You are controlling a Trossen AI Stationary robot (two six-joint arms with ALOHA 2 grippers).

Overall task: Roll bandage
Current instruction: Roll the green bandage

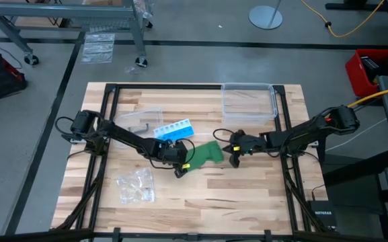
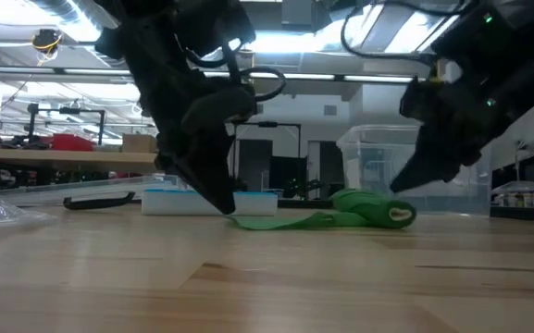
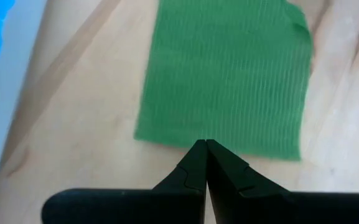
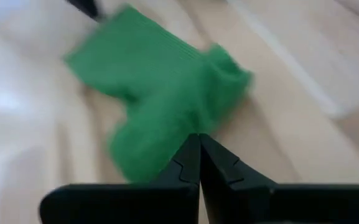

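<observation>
The green bandage (image 1: 207,153) lies on the wooden table between my two grippers. One end lies flat on the boards (image 3: 223,74); the other is bunched into a loose roll (image 2: 378,208). My left gripper (image 3: 205,144) is shut, slanting down, with its tips at the edge of the flat end. My right gripper (image 4: 199,138) is shut too, its tips just over the rolled end, coming from the table's right side (image 1: 234,160). My left gripper has its shut tips at the short edge of the bandage's flat end (image 3: 198,138), slanting down from the table's left; I cannot tell whether they touch the cloth. My right gripper points its shut tips down at the bunched end (image 4: 185,124); whether they touch it does not show.
A blue and white pill organizer (image 1: 173,130) lies just beyond the left gripper. A clear plastic box (image 1: 249,101) stands at the far right and a small clear bag (image 1: 136,186) lies near the front left. Bare boards stretch along the near edge.
</observation>
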